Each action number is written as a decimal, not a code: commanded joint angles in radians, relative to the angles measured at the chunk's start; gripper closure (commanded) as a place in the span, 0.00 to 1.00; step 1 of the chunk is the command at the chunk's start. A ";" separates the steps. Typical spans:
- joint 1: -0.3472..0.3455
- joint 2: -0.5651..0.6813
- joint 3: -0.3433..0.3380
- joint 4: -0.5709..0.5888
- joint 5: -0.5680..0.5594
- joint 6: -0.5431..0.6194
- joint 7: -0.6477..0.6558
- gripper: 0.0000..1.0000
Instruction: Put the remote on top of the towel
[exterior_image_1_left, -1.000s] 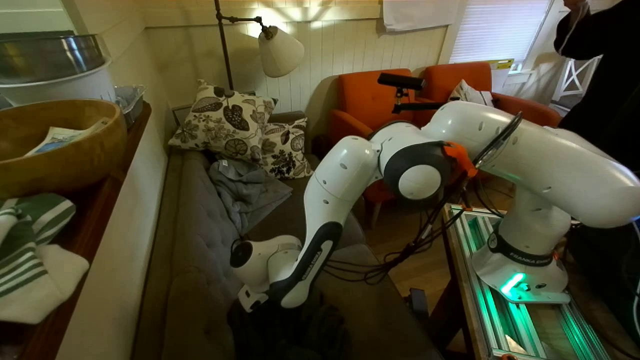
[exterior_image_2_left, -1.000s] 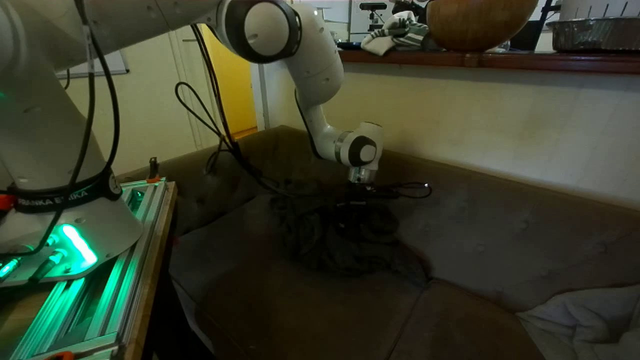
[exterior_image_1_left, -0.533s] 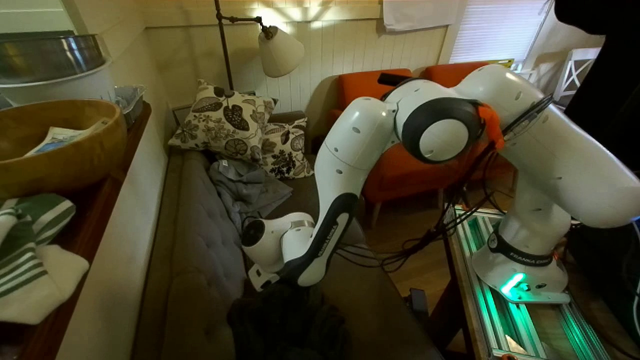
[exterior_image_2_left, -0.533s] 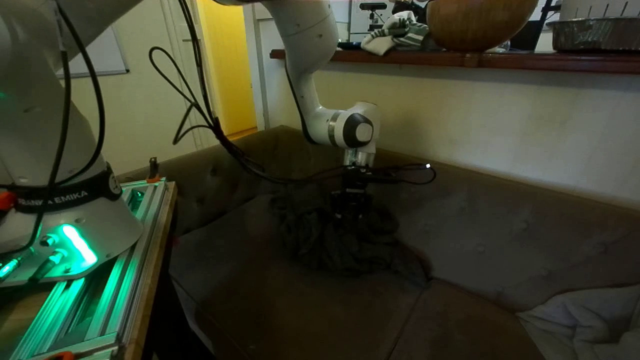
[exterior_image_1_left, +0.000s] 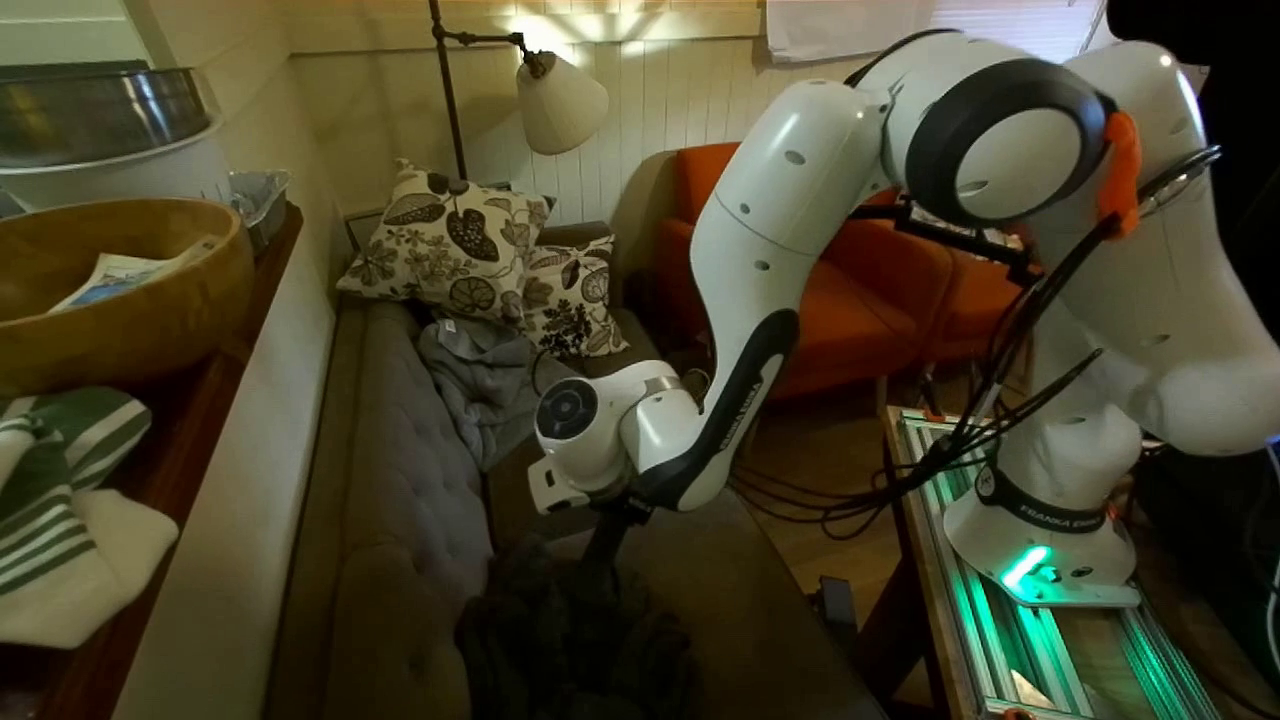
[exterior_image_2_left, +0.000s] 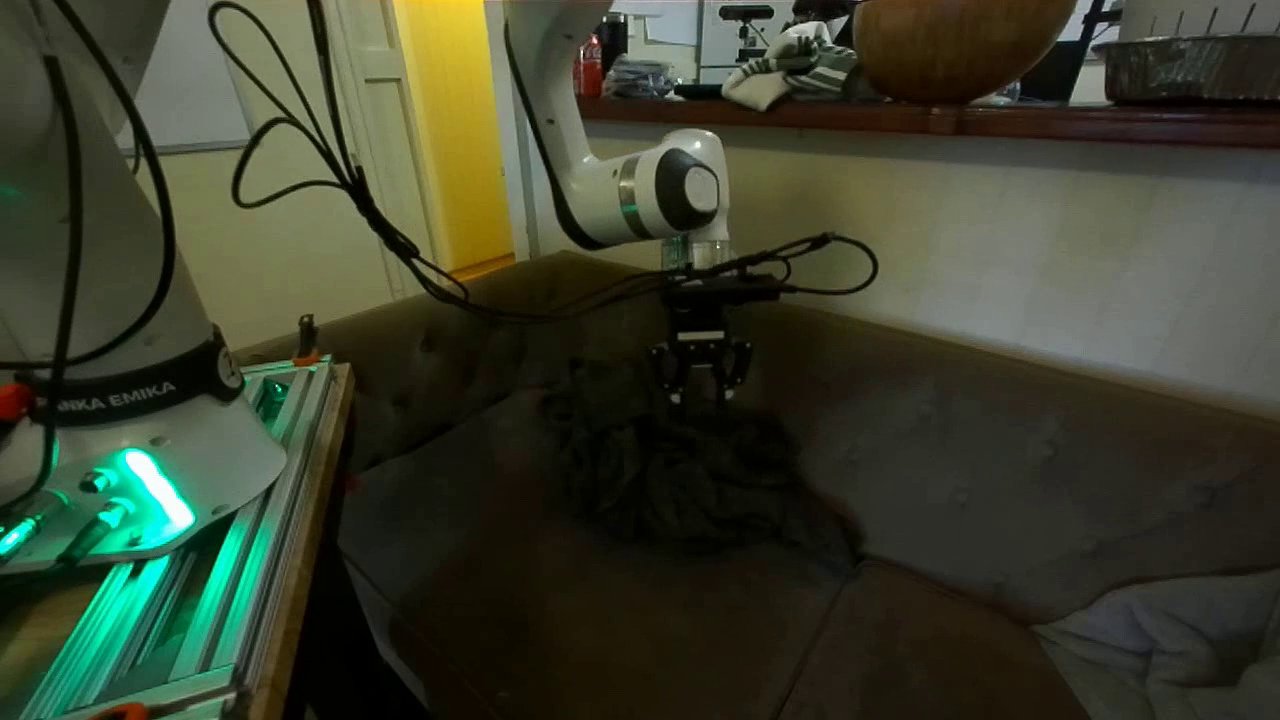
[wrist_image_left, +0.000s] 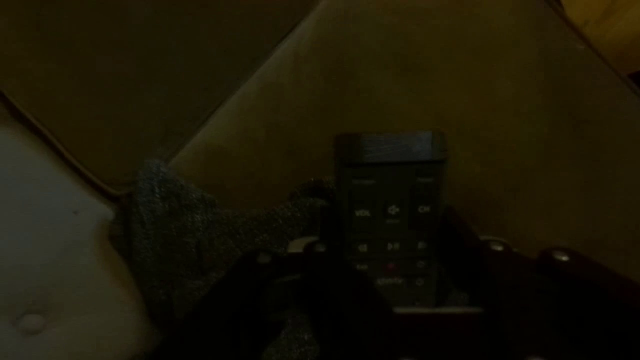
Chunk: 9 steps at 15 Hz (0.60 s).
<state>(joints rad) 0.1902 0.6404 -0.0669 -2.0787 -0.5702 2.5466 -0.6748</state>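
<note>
My gripper (wrist_image_left: 390, 225) is shut on a dark remote (wrist_image_left: 392, 187) with its fingers along the remote's two sides. The button face shows in the wrist view. In an exterior view my gripper (exterior_image_2_left: 702, 390) is raised a little above a dark crumpled cloth (exterior_image_2_left: 690, 490) on the couch; the remote cannot be made out there. The dark cloth also shows in an exterior view (exterior_image_1_left: 570, 650) and at lower left in the wrist view (wrist_image_left: 175, 235). A grey towel (exterior_image_1_left: 490, 380) lies on the couch by the pillows, apart from the gripper. It also shows at lower right in an exterior view (exterior_image_2_left: 1170, 640).
The couch backrest (exterior_image_1_left: 410, 480) runs beside the arm. Patterned pillows (exterior_image_1_left: 460, 240) stand behind the grey towel, under a lamp (exterior_image_1_left: 560, 100). A ledge (exterior_image_2_left: 900, 118) above the couch carries a wooden bowl (exterior_image_2_left: 960, 45). Black cables (exterior_image_2_left: 400, 245) hang from the arm.
My gripper has risen out of the dark cloth. The arm has lifted and its wrist has moved away from the backrest and toward the pillow end. The cloths have not visibly moved.
</note>
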 joint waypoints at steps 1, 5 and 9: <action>0.004 -0.229 -0.030 -0.243 -0.110 0.071 0.231 0.74; -0.049 -0.440 0.001 -0.451 -0.067 0.077 0.407 0.74; -0.090 -0.387 0.028 -0.406 -0.040 -0.017 0.389 0.49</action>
<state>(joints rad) 0.1284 0.2538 -0.0671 -2.4868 -0.6011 2.5342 -0.2919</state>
